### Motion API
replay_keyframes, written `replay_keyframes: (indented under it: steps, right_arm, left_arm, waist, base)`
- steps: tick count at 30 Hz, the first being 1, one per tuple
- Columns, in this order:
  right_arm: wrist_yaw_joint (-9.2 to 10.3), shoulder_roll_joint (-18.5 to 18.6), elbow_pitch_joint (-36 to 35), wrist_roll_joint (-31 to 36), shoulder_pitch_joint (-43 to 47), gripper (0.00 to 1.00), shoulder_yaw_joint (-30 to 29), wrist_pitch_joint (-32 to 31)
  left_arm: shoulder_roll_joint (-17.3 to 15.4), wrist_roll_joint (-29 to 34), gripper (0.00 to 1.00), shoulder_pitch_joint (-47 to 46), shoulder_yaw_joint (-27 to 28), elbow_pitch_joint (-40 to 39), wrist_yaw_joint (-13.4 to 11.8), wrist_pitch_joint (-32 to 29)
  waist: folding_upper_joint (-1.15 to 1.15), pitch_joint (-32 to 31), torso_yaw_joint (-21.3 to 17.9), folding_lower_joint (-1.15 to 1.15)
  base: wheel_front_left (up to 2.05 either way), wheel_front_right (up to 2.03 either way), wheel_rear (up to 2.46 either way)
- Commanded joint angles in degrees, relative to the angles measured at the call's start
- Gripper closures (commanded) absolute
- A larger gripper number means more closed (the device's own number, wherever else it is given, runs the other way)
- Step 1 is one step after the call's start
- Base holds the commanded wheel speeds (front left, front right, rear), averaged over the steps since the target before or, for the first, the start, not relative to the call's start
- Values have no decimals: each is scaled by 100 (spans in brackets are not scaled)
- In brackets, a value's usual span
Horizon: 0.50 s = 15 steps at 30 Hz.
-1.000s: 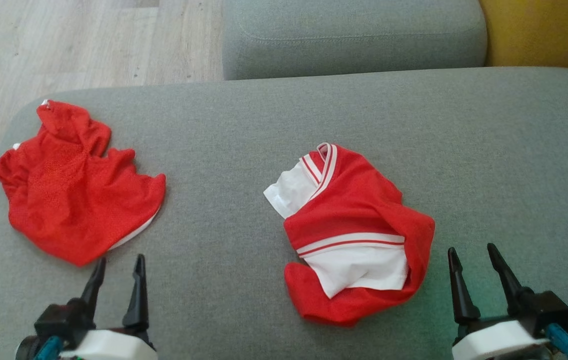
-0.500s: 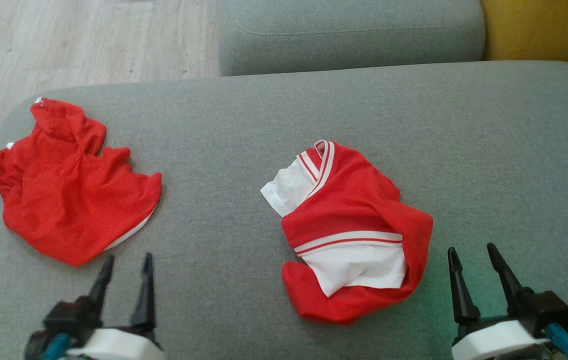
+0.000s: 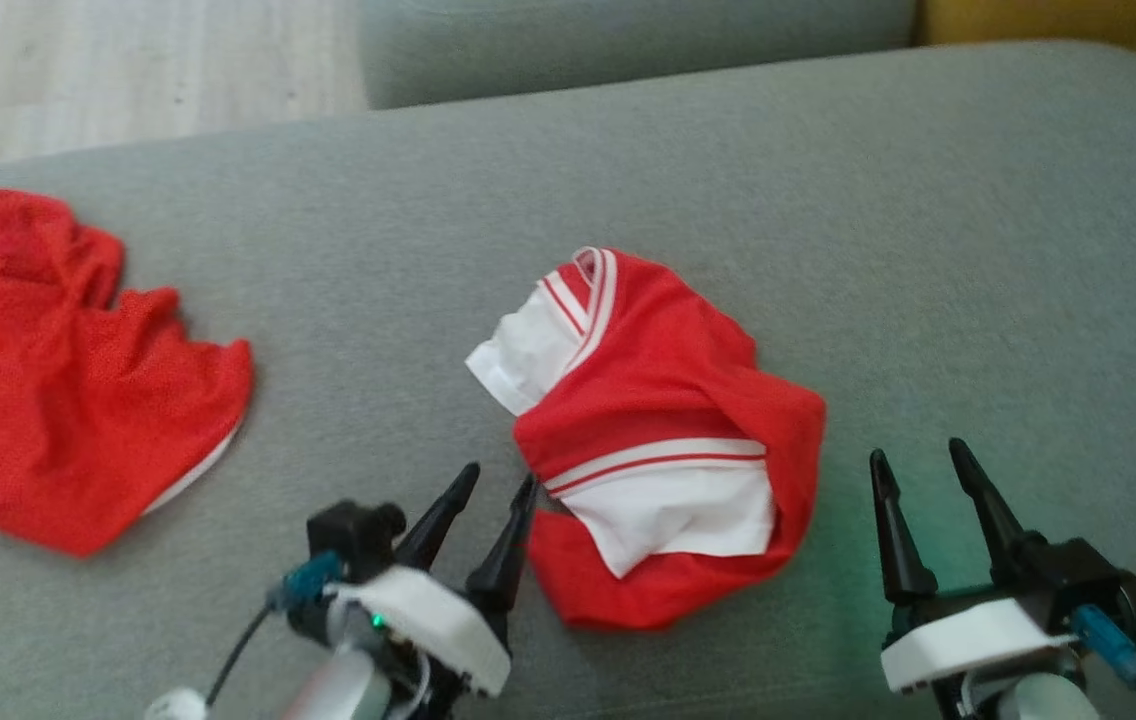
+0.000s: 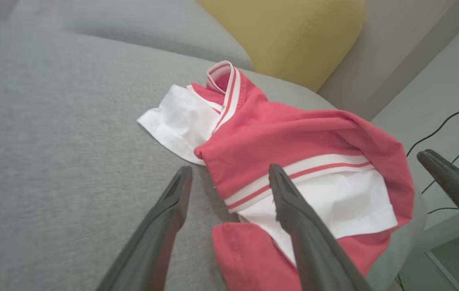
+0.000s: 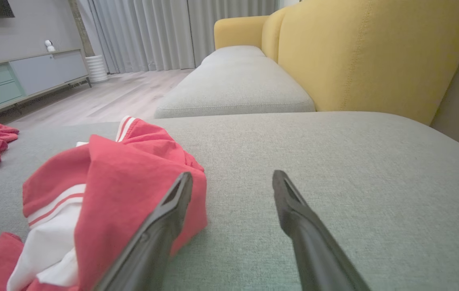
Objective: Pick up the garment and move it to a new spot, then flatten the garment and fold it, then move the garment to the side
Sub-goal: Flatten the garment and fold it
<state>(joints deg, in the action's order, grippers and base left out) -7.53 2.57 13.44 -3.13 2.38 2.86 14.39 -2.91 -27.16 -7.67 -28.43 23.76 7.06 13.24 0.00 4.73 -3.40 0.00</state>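
Now the red-and-white garment (image 3: 668,440) lies crumpled mid-way across the grey cushion (image 3: 928,250). The left gripper (image 3: 500,475), jaws wide, noses at its near-left edge, perhaps touching. Closing there may pinch only one layer, or the cushion fabric. The right gripper (image 3: 916,450), also wide, hovers just beside the right edge.

Red-and-white garment (image 3: 663,400), crumpled, on the grey seat cushion (image 3: 948,230).

It lies in a loose heap near the middle of the cushion, neither flattened nor folded. Red mesh-like fabric wraps over itself across the top and down the right side. A white panel (image 3: 678,512) shows at the near side, bordered above by a white band (image 3: 658,458) with a thin red stripe. A second white flap (image 3: 518,360) sticks out at the far left, beside a striped trim (image 3: 596,288) that stands up slightly. A red fold curls along the near edge.
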Motion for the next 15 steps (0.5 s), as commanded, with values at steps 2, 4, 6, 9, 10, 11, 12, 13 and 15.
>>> replay_keyframes:
  steps: [2,4,6,9,10,11,12,13,15]
  right_arm:
    - [4,31,-191,-69,-276,0,128,61]
    - [4,31,-201,-172,-305,0,103,61]
    - [4,31,-207,-195,-342,0,165,61]
    - [4,31,-216,-184,-366,0,202,61]
    - [4,31,-221,-173,-365,0,210,61]
    - [4,31,-228,-167,-363,0,215,61]
    - [4,31,-236,-164,-361,0,221,61]
    - [4,31,-243,-162,-359,0,224,61]
    - [4,31,-264,-157,-357,0,221,61]
  left_arm:
    - [2,-243,0,-486,-1,87,8,-81]
    - [2,-524,0,-707,-160,381,2,-237]
    - [2,-738,0,-887,-261,644,-28,-334]
    - [2,-972,0,-1070,-349,962,-100,-373]
    - [2,-987,0,-1123,-372,1074,-141,-366]
    - [2,-992,0,-1169,-389,1181,-176,-348]
    - [2,-999,0,-1208,-411,1273,-184,-324]
    - [2,-1043,0,-1234,-430,1345,-177,-307]
    - [2,-1117,7,-1287,-433,1476,-216,-257]
  waist:
    - [0,146,-212,0]
    - [0,190,-321,0]
    - [0,211,-416,0]
    - [0,211,-504,0]
    - [0,208,-522,0]
    - [0,205,-537,0]
    - [0,198,-552,0]
    - [0,192,-564,0]
    - [0,189,-578,0]
  base:
    - [0,0,0]
    - [0,0,0]
    - [0,0,0]
    - [0,0,0]
    - [0,0,0]
    - [0,0,0]
    - [0,0,0]
    - [0,0,0]
    - [0,0,0]
